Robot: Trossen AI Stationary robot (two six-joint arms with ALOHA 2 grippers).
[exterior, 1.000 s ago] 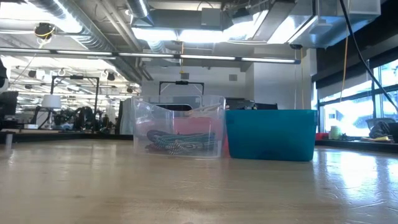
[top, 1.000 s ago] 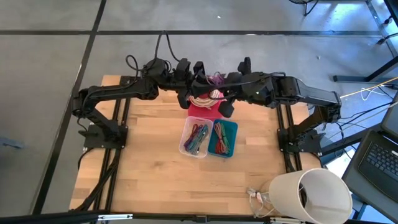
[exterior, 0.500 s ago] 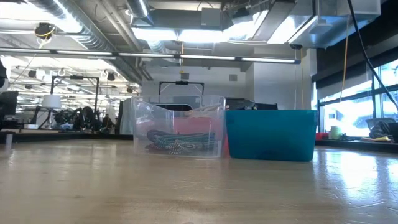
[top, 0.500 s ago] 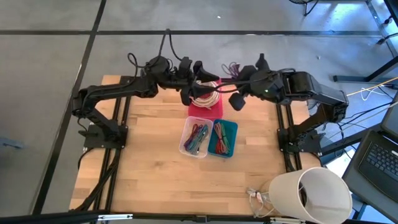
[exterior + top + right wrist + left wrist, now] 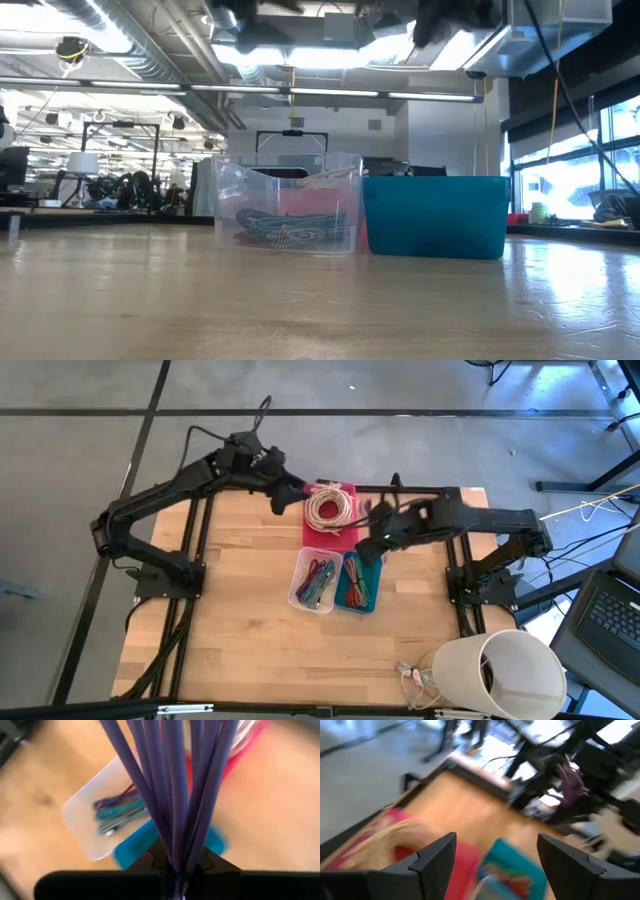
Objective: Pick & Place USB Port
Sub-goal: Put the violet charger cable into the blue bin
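Item: purple cable [image 5: 170, 795], a looped bundle, clamped in the right gripper [image 5: 177, 875] and hanging above the teal bin [image 5: 360, 582].
Landmark: teal bin, mid-table.
- Clear bin [image 5: 314, 581]: touching the teal bin's side, holds coloured cables.
- Pink tray [image 5: 331, 520]: just behind the teal bin, holds a pale coiled cable [image 5: 328, 509].
- Left gripper [image 5: 495, 852]: fingers wide apart, empty, at the pink tray's left side, near the table's back edge.
Risk, judged: loose strands may drape over the teal bin's rim or into the clear bin on release, because the bundle hangs long and splayed.
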